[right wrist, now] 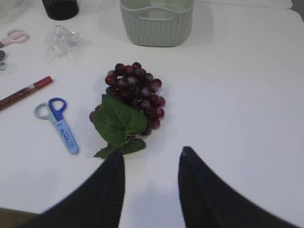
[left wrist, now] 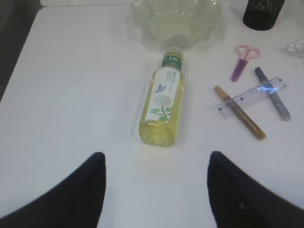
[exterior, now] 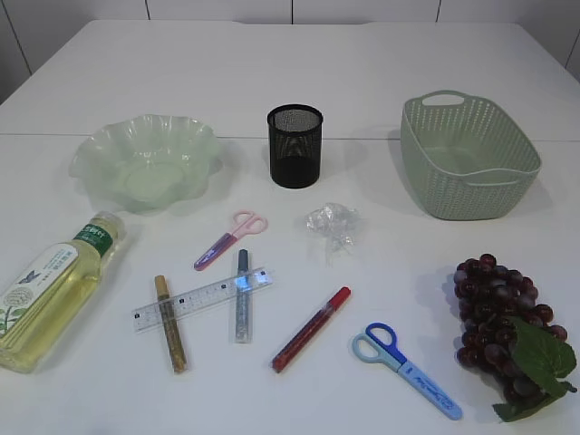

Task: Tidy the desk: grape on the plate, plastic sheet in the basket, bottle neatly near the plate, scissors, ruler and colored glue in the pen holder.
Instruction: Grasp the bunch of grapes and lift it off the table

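Nothing sorted yet; every item lies loose on the white table, presumably the untidy starting layout.

Basket, upper right of exterior frame: pale green weave, empty. Plate, upper left: translucent green, scalloped rim, empty. Grape, lower right: dark red bunch with 1 green leaf, lying flat. Bottle, lower left: on its side, yellow liquid, cap pointing toward the plate. Pen holder, upper centre: black mesh, upright, empty.

Ruler: clear, lying across the gold glue and silver glue. Red glue lies apart, lower centre. Blue scissors and pink scissors closed. Plastic sheet: crumpled, centre.

Left gripper: jaws apart, empty, high above the table. Right gripper: jaws apart, empty, high above the table.
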`<control>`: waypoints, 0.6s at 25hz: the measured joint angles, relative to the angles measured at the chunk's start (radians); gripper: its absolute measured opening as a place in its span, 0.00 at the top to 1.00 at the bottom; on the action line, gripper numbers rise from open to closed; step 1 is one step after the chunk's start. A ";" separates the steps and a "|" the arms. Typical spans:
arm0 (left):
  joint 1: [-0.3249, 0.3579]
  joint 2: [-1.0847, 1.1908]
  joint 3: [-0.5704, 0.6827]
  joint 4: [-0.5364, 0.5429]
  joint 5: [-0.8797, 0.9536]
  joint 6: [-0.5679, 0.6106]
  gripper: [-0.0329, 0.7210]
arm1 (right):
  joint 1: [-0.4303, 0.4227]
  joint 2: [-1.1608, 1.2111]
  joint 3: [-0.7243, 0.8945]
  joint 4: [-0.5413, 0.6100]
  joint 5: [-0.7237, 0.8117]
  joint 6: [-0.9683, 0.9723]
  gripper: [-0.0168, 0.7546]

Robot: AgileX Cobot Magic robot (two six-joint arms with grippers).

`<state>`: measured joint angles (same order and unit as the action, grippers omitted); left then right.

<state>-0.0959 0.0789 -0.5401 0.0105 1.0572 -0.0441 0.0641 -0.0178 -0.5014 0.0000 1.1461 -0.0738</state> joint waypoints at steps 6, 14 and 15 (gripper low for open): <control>0.000 0.000 -0.053 0.036 -0.058 0.000 0.31 | 0.000 0.000 0.000 0.007 0.000 0.000 0.58; 0.000 0.075 -0.125 0.037 -0.055 0.000 0.31 | 0.000 0.000 0.000 0.026 0.002 0.000 0.58; 0.000 0.089 -0.129 0.037 -0.055 0.000 0.31 | 0.000 0.000 0.000 0.027 0.002 0.000 0.58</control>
<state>-0.0959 0.1675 -0.6689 0.0480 1.0026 -0.0441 0.0641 -0.0178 -0.5014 0.0274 1.1482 -0.0738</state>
